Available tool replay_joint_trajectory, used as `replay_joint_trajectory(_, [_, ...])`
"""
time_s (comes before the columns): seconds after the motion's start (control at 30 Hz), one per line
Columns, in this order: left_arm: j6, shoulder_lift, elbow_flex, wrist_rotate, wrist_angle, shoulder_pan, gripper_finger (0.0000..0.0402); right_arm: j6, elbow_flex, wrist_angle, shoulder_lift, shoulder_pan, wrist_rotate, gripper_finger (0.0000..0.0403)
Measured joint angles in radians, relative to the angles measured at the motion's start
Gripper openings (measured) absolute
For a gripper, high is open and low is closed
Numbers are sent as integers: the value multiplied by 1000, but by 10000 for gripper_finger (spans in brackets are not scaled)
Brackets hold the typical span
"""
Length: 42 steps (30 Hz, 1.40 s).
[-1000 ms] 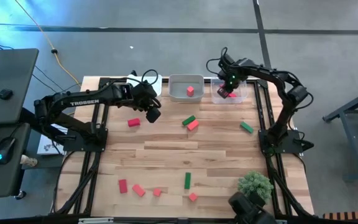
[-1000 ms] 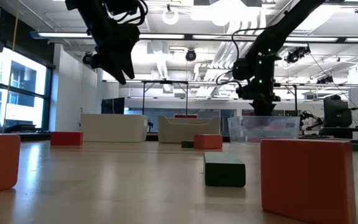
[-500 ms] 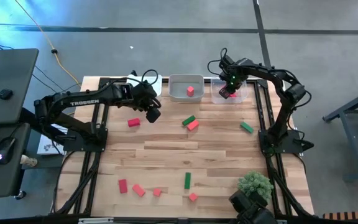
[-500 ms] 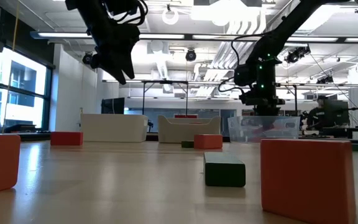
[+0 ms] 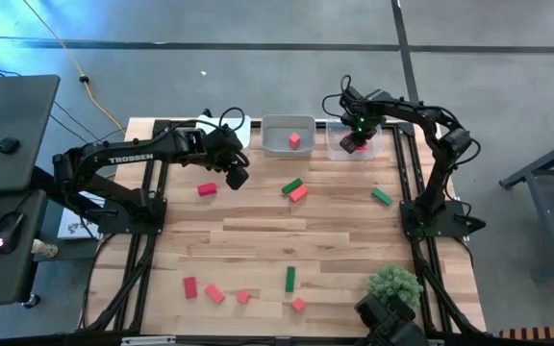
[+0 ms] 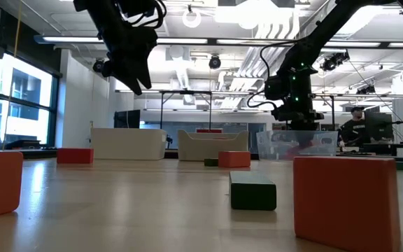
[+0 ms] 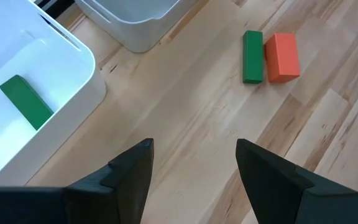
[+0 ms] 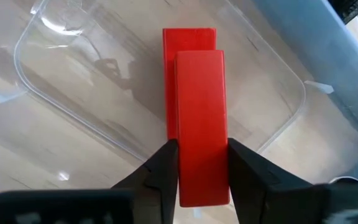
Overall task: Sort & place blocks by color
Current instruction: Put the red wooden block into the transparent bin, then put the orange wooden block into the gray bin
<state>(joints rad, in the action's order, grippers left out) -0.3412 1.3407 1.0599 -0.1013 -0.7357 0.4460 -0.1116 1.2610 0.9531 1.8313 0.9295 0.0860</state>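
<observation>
A: Left gripper (image 5: 238, 177)?
B: Hanging over the table around 11 o'clock, fingers spread wide, nothing in them. A green block (image 7: 25, 101) lies in the white tray (image 7: 73, 46) just beside.
A: Right gripper (image 8: 199, 163)?
B: Over the clear tray (image 5: 374, 147) at 1 o'clock, fingers against a red block (image 8: 199, 149); second red block (image 8: 189, 38) underneath in the tray.

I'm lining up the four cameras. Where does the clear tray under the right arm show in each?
High view: clear tray at the table's far edge, right gripper over it.
Low view: right of centre, far back.
Left wrist view: not in it.
Right wrist view: fills the picture, with a red block between the fingers.
Shared landmark: the right gripper.
</observation>
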Motion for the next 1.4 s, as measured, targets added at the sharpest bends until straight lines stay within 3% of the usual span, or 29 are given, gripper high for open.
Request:
replay_joint_trajectory(0.27, [-24, 0, 0, 20, -1, -1, 218, -6, 0, 1, 1, -1, 10, 136])
replay_joint_trajectory(0.7, [-102, 0, 0, 68, -63, -65, 218, -18, 0, 9, -54, -21, 0, 142])
replay_joint_trajectory(1.0, [-225, 0, 0, 67, -167, -207, 218, 73, 0, 10, -152, -49, -39, 142])
replay_joint_trajectory(1.4, [-242, 0, 0, 68, -174, -455, 218, 191, 0, 18, -299, -127, -85, 142])
